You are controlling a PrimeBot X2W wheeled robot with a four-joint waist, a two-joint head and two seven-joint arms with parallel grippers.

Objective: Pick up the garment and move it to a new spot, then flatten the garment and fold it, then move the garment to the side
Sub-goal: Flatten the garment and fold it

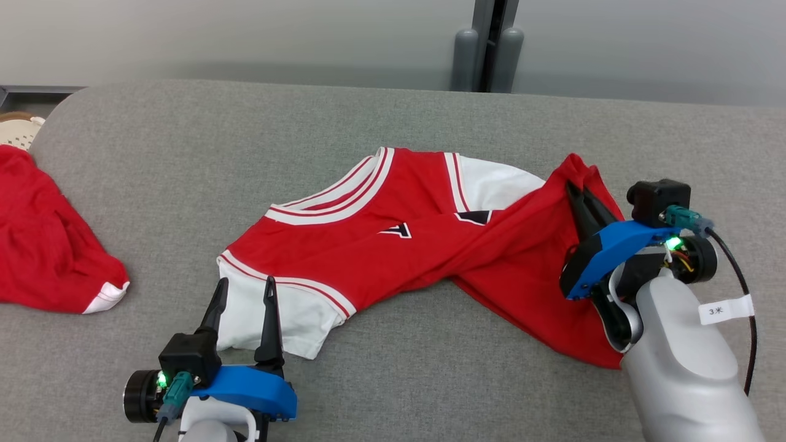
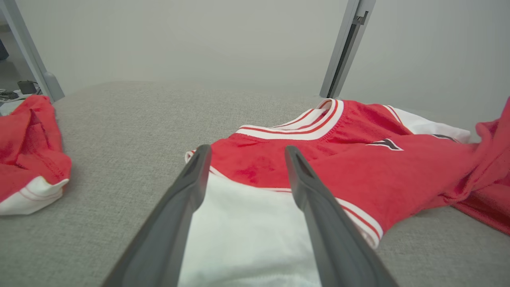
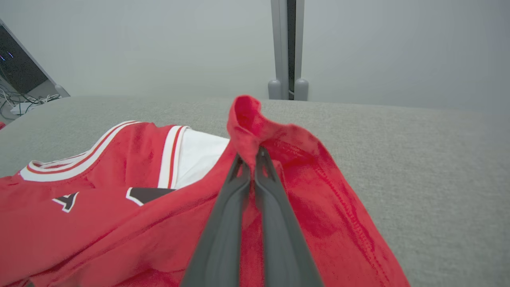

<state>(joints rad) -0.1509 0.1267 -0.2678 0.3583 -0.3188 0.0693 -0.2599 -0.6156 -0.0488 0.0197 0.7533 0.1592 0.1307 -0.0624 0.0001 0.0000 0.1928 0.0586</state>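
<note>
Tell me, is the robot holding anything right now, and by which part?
The right gripper pinches the red jersey by a bunched red edge. The left gripper is open, holding nothing.

- You have bright, even, diffuse light; the grey table (image 1: 393, 116) reads matte and uniform.
- Only a soft, thin shadow sits under the garment (image 1: 393, 245) edge, right of your left hand (image 1: 245, 281).
- Past your right hand (image 3: 250, 157) the wall (image 3: 398, 48) looks hazy; fingers (image 2: 171, 223) blur toward wrist-view bottom edges.

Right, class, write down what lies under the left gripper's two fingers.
The left gripper hangs open over the jersey's white sleeve; the grey surface beneath that cloth is covered.
</note>
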